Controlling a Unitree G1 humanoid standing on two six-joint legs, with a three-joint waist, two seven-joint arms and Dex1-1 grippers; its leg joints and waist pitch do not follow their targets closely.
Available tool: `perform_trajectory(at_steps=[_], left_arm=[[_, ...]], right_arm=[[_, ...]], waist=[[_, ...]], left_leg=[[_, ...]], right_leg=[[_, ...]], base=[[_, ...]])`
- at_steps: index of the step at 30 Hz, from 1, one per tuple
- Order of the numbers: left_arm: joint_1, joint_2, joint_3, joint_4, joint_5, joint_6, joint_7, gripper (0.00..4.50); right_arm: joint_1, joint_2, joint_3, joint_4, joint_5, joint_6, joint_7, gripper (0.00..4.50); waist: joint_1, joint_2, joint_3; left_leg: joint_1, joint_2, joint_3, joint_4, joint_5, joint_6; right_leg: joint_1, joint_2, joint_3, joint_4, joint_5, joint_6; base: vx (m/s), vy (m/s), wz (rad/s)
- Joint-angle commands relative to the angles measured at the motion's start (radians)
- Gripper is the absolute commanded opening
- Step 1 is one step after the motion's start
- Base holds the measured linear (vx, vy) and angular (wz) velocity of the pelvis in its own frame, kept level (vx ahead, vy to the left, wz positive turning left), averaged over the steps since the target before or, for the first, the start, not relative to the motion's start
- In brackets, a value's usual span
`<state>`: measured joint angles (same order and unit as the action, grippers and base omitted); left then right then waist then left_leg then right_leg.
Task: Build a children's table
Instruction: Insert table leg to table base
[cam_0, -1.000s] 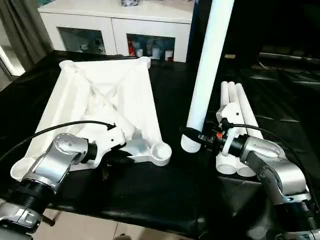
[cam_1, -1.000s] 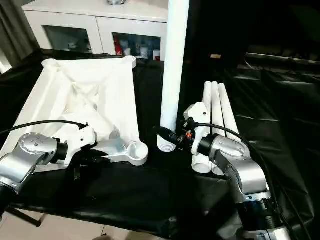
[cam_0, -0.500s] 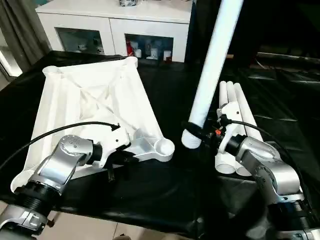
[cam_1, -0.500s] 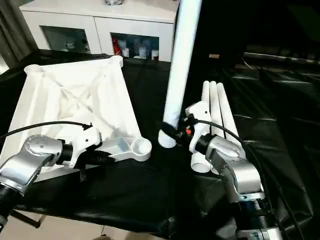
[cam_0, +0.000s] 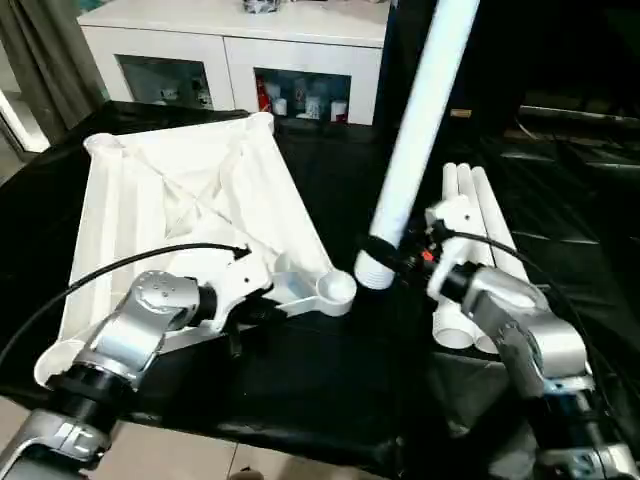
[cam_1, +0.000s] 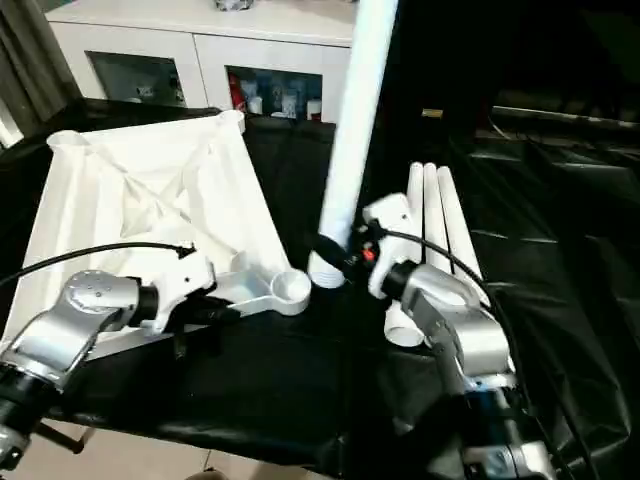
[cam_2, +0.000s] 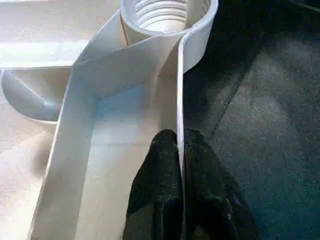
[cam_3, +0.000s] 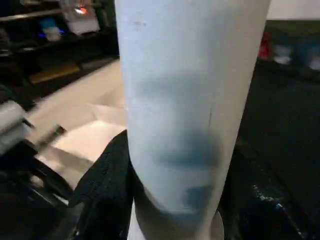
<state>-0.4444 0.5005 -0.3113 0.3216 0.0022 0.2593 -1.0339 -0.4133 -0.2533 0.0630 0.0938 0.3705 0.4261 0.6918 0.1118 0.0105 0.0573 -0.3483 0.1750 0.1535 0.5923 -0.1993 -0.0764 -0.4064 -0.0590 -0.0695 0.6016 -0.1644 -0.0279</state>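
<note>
1. Since one second ago, the held leg's ribbed lower end has shifted slightly leftward in the head views; it now sits just beside the near corner socket (cam_0: 335, 287), where before a clear gap of black cloth separated them. The tabletop (cam_0: 190, 210) has also turned, bringing that socket closer to frame centre.
2. Tabletop position: it lies underside up on the black-covered work surface (cam_0: 330, 390), in the left half of the head views, with its ribs and round corner sockets exposed.
3. Left gripper (cam_2: 179, 145): the fingers are pinched together on the thin side wall of the tabletop, close behind the near corner socket (cam_2: 165, 15). One finger is inside the wall, the other outside.
4. Right gripper (cam_0: 388, 258): the fingers are clamped around the leg near its lower end. The leg rises toward the upper centre of the frame, leaning slightly right.
5. Three remaining legs (cam_0: 475, 250) lie side by side on the cloth at centre right, beside the right forearm.
6. Step in hand, as judged: fitting the first leg into the near corner socket while the left arm steadies the tabletop.
7. Next move calls for: centring the ribbed end over the socket, bringing the leg upright, then lowering it in. The thread-like ridges inside the socket suggest a twist may be needed.
</note>
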Motion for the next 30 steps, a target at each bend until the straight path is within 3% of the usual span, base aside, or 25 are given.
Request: perform_trajectory(at_steps=[1, 6, 8, 14, 20, 30], left_arm=[[-0.012, -0.030, 0.009, -0.004, -0.030, 0.001, 0.011, 0.00], [-0.014, -0.035, 0.005, -0.012, -0.026, 0.013, 0.004, 0.00], [-0.017, -0.039, -0.001, -0.011, -0.021, 0.012, 0.001, 0.00], [-0.032, -0.052, 0.001, 0.002, -0.018, 0.000, 0.000, 0.00], [-0.030, -0.055, 0.010, -0.002, -0.023, -0.008, -0.001, 0.00], [-0.018, -0.071, 0.041, -0.007, -0.044, -0.026, 0.005, 0.00]], right_arm=[[-0.020, -0.011, 0.032, -0.003, 0.032, 0.042, 0.067, 1.88], [-0.042, -0.013, 0.049, 0.042, 0.013, 0.028, 0.098, 1.88], [-0.056, -0.014, 0.053, 0.069, 0.008, 0.026, 0.114, 1.88], [-0.098, -0.003, 0.073, 0.155, -0.026, -0.009, 0.119, 1.88], [-0.127, 0.022, 0.068, 0.239, -0.043, -0.050, 0.108, 1.88], [-0.162, 0.061, 0.078, 0.375, -0.085, -0.126, 0.104, 1.88]], waist=[[0.003, -0.004, -0.068], [0.004, -0.005, -0.069], [0.003, -0.011, -0.070], [0.004, -0.013, -0.070], [0.003, -0.008, -0.070], [0.003, -0.009, -0.071]], left_leg=[[-0.004, 0.044, -0.007, -0.069, -0.132, 0.033], [-0.005, 0.044, -0.006, -0.069, -0.127, 0.028], [-0.006, 0.043, -0.005, -0.068, -0.126, 0.028], [-0.005, 0.044, -0.004, -0.067, -0.112, 0.033], [-0.005, 0.045, -0.004, -0.067, -0.118, 0.031], [-0.006, 0.046, -0.004, -0.067, -0.108, 0.035]], right_leg=[[0.057, -0.085, 0.053, -0.070, -0.303, -0.140], [0.057, -0.086, 0.052, -0.068, -0.277, -0.156], [0.059, -0.086, 0.052, -0.067, -0.283, -0.154], [0.056, -0.087, 0.052, -0.067, -0.291, -0.151], [0.056, -0.087, 0.052, -0.066, -0.282, -0.162], [0.058, -0.088, 0.051, -0.062, -0.254, -0.174]], base=[[0.000, 0.000, 0.00], [0.000, 0.000, 0.00], [0.000, 0.000, 0.00], [0.000, 0.000, 0.00], [0.000, 0.000, 0.00], [0.000, 0.000, 0.00]])
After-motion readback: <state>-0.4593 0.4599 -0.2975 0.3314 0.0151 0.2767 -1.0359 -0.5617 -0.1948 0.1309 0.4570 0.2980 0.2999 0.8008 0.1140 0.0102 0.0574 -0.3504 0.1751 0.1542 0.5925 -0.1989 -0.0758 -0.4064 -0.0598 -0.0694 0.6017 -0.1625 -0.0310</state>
